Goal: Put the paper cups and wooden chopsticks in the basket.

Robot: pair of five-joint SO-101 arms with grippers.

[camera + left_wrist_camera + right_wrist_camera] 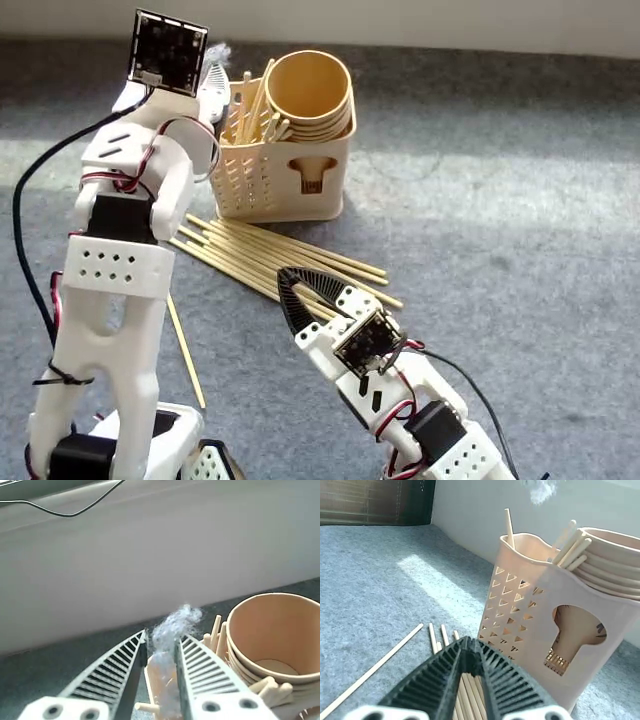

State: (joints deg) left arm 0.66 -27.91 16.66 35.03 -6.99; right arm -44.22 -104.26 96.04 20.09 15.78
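Observation:
A stack of paper cups stands in the cream basket, with several wooden chopsticks upright beside it. More chopsticks lie in a bundle on the carpet in front of the basket, and one chopstick lies apart. My left gripper hangs above the basket's left rim, narrowly open, with a tuft of fluff between its fingers. My right gripper, black, is shut, low over the bundle's near end.
Grey carpet covers the table, and a pale wall rises behind the basket. The left arm's body stands left of the bundle. Open carpet stretches to the right of the basket.

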